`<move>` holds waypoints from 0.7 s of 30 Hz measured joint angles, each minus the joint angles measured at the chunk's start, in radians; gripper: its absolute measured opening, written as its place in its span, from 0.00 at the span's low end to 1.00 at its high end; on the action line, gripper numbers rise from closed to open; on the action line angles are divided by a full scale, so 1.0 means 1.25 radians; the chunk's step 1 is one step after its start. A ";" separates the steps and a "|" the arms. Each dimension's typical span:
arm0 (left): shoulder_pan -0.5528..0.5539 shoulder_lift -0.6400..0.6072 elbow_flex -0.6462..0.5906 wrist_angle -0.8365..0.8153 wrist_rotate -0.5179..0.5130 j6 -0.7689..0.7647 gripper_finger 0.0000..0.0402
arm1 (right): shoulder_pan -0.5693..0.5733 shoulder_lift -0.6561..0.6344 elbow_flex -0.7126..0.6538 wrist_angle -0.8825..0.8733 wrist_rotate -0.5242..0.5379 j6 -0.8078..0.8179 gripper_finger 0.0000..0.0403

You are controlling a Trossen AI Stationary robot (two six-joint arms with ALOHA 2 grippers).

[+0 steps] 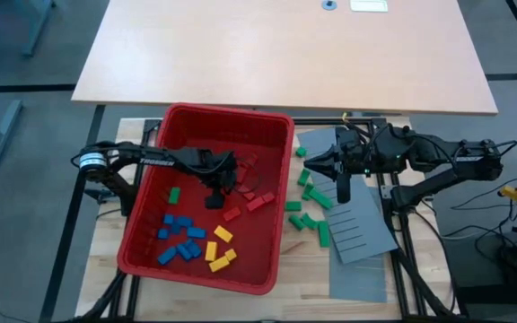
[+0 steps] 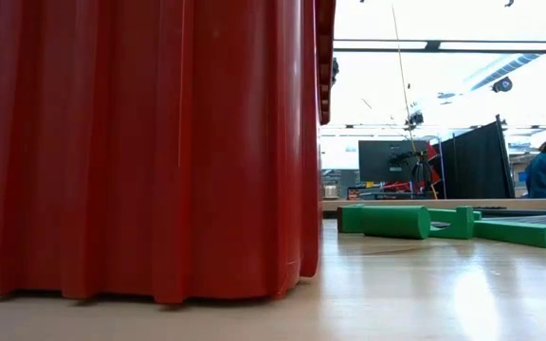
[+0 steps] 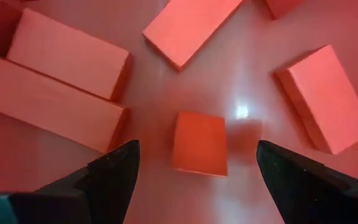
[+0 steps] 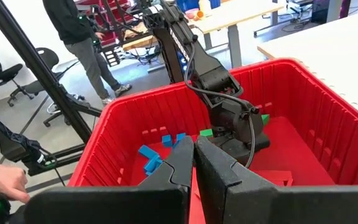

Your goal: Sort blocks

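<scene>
- Hovering in the red bin (image 1: 281, 179), our left gripper (image 3: 194, 171) — jaws wide, empty — straddles a red block (image 3: 199, 143).
- Block: we judge it light, rigid, smooth — grip its flat sides.
- Right gripper (image 4: 194, 155): closed, empty.

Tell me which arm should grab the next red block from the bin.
Left. The left end effector is down inside the red bin, open, with a red block between its fingers. The right end effector is shut and sits outside the bin, by the green blocks.
</scene>
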 joint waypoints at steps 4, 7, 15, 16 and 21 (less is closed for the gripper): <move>0.001 0.000 -0.005 0.010 -0.013 -0.005 0.77 | 0.000 0.000 0.000 0.000 0.005 0.001 0.00; 0.001 0.000 -0.008 0.022 -0.013 -0.011 0.77 | 0.000 0.000 0.000 0.000 0.014 0.001 0.00; 0.001 0.000 -0.043 0.036 -0.002 -0.017 0.58 | 0.000 0.000 0.000 0.000 0.018 0.008 0.00; 0.000 0.000 -0.047 0.036 -0.002 -0.019 0.53 | 0.000 0.000 0.000 0.000 0.018 0.008 0.00; 0.000 0.000 -0.051 0.040 -0.002 -0.033 0.26 | 0.000 0.000 0.000 0.000 0.018 0.008 0.00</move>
